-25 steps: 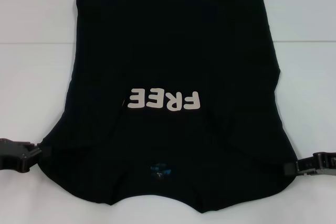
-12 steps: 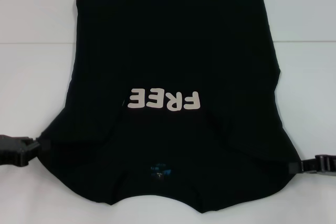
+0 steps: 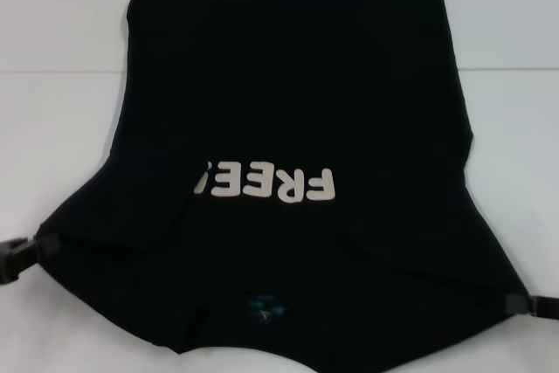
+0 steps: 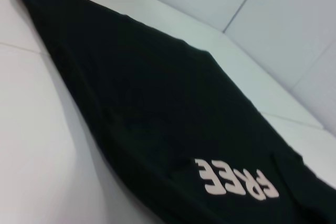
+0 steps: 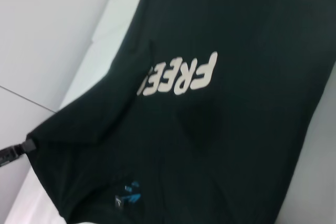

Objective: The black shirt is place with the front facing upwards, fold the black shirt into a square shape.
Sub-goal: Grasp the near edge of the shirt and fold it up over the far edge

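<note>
The black shirt lies front-up on the white bench, shoulder corners lifted. Left hand and right hand each pinch one corner. Soft, light cloth likely sags and creases; corners or seams offer the surest hold.

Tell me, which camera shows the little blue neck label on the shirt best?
The right wrist view: the neck label shows largest there, bright blue on the black shirt. The head view shows the label too, but smaller, near the close edge. The left wrist view doesn't show it, only the lettering.
</note>
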Available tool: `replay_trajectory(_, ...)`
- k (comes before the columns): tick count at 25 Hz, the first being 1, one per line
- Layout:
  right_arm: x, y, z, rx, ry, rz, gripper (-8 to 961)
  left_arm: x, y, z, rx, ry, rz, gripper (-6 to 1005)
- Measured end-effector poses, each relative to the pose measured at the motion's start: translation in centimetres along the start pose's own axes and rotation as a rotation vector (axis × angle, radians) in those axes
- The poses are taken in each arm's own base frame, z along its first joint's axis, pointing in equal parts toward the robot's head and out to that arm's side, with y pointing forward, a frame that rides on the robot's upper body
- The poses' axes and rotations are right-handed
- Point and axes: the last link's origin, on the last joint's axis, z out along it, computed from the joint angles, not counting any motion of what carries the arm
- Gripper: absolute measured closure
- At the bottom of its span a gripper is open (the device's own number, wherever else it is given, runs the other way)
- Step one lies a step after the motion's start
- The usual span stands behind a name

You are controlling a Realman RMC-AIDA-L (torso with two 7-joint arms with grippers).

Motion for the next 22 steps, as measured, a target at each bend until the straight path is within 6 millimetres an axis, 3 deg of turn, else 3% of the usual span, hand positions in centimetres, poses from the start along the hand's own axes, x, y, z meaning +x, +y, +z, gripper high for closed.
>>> replay_trajectory(13, 3.4, -0.4, -4.2, 0.003, -0.033, 0.005, 904, -5.6, 2.3, -3.2, -0.121, -0.012, -0.143, 950)
replay_trajectory(22, 4.8, -0.2, -6.0, -0.007, -0.015, 0.022, 905, -7.6, 3.2, -3.4, -0.151, -0.013, -0.199, 951)
